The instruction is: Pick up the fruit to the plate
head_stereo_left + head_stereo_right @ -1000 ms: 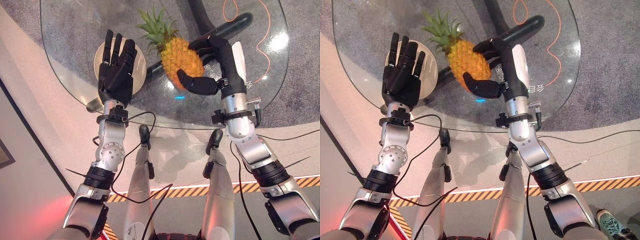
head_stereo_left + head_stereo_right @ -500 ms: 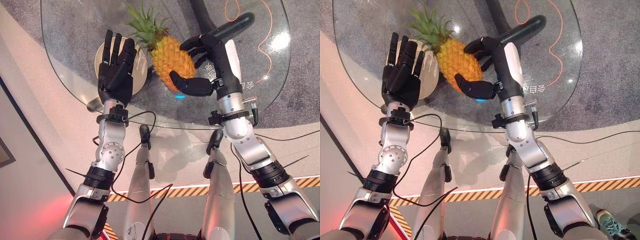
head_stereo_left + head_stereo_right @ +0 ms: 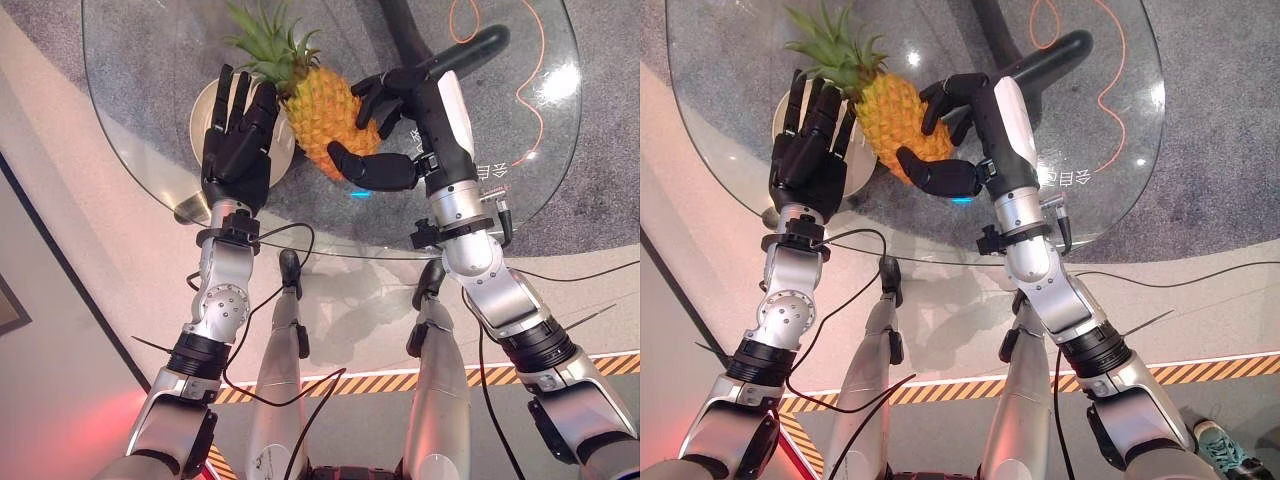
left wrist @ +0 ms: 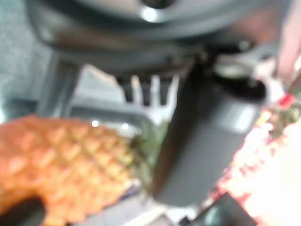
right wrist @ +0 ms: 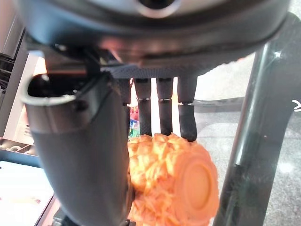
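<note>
Above the surface (image 3: 140,60): round clear glass on a dark base.
Right hand (image 3: 400,125): dark fingers and thumb curled round the pineapple.
Pineapple (image 3: 318,105): orange, knobbly, oval, spiky green crown, tilted, held aloft beside the plate.
Left hand (image 3: 238,140): fingers straight, over the plate.
Plate (image 3: 207,105): pale, round.

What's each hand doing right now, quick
Left hand: open, fingers straight, over the plate.
Right hand: shut on the pineapple.
</note>
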### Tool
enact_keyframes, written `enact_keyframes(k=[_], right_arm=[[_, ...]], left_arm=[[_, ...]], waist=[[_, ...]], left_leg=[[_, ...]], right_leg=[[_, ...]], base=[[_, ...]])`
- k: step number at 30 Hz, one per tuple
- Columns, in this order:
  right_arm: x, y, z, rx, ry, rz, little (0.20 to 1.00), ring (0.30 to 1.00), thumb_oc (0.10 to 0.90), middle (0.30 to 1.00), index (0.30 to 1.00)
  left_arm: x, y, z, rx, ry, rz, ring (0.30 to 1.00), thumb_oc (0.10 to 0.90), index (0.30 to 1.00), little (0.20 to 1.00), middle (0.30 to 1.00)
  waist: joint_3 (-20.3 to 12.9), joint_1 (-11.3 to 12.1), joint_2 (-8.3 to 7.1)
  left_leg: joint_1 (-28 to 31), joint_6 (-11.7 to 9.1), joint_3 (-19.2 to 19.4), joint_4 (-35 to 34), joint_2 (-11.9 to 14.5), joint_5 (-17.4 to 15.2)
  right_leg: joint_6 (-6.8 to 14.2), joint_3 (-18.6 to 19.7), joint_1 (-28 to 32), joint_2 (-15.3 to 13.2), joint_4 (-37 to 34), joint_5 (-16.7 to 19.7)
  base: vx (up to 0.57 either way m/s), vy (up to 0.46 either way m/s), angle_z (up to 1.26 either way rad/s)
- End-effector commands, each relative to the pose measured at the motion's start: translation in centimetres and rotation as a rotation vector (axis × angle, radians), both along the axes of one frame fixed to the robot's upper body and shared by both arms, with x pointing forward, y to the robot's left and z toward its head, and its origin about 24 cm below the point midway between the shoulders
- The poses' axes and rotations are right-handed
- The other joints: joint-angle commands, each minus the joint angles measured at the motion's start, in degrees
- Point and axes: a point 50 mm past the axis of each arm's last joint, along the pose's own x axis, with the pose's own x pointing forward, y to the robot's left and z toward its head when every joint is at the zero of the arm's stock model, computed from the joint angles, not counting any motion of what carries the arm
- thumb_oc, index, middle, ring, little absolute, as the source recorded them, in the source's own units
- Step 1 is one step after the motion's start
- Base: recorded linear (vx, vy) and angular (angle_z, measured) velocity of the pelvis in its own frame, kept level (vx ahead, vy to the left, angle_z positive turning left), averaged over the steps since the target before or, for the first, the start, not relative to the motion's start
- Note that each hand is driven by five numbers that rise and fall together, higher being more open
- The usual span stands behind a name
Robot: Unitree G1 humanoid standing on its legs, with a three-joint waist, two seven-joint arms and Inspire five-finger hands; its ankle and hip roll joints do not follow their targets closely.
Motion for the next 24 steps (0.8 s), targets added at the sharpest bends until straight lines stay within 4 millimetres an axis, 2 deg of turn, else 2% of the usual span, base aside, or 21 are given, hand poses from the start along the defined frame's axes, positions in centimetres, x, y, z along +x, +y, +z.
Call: enact_keyframes(k=[1,24], right_arm=[[-5.54,3.30,7.38,0.045,-0.412,0.267,0.200,0.300,0.100,0.300,0.300],[-6.05,4.21,7.41,-0.009,-0.388,0.334,0.200,0.300,0.100,0.300,0.300]], left_arm=[[-1.97,-2.08,6.34,0.012,-0.311,-0.096,0.900,0.800,0.900,0.900,0.900],[-2.42,-2.57,7.03,0.046,-0.355,-0.119,0.900,0.800,0.900,0.900,0.900]], waist=[[-1.36,0.41,-0.13],[-1.36,0.60,-0.09]], left_leg=[[2.25,1.41,-0.77,0.20,-0.02,-1.00],[2.68,1.29,-0.82,-0.20,-0.03,-0.81]], right_leg=[[2.24,-2.97,3.67,-1.26,-4.47,3.82],[2.24,-3.10,4.17,-1.33,-4.78,3.87]], base=[[0.00,0.000,0.00],[0.00,0.000,0.00]])
